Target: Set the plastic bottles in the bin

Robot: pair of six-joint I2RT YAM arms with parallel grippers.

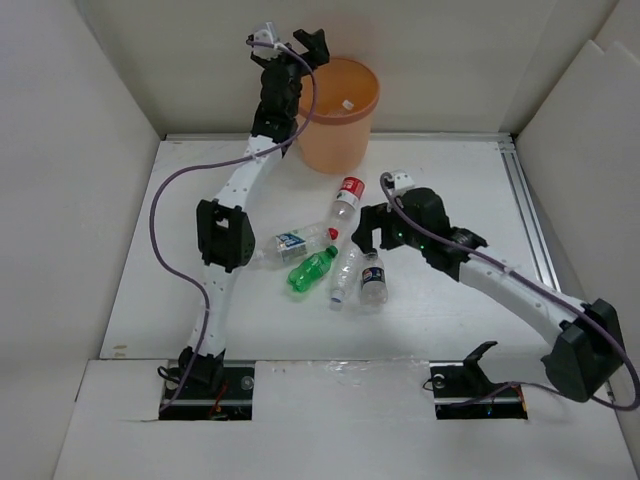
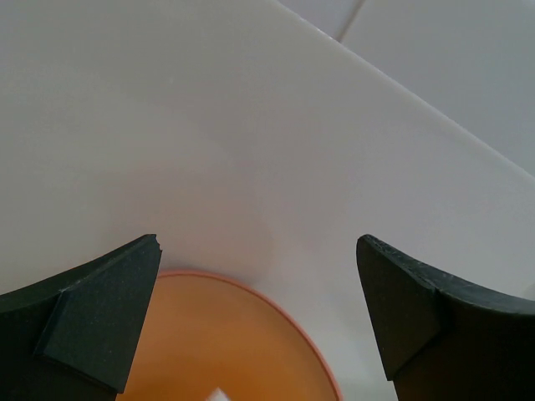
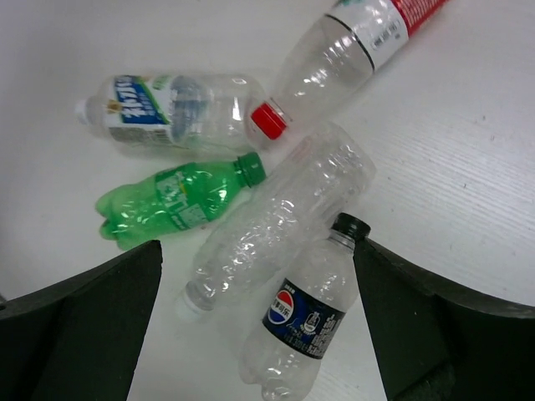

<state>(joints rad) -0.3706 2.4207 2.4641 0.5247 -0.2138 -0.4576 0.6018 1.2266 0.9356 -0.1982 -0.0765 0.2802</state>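
The orange bin [image 1: 340,135] stands at the back of the table. My left gripper [image 1: 300,52] is open and empty above its left rim; the left wrist view shows the open fingers over the bin's rim [image 2: 294,322]. Several bottles lie mid-table: red-label [image 1: 346,197], blue-label [image 1: 295,241], green [image 1: 312,269], clear unlabelled [image 1: 345,272], dark-label [image 1: 373,279]. My right gripper [image 1: 372,238] is open above them. In the right wrist view its jaws straddle the dark-label bottle [image 3: 309,322] and the clear one [image 3: 276,221], beside the green [image 3: 175,196], blue-label [image 3: 180,113] and red-label [image 3: 351,46] bottles.
White walls enclose the table on the left, back and right. A metal rail [image 1: 530,230] runs along the right edge. A small white patch [image 1: 348,103] shows inside the bin. A purple cable [image 1: 165,215] hangs off the left arm.
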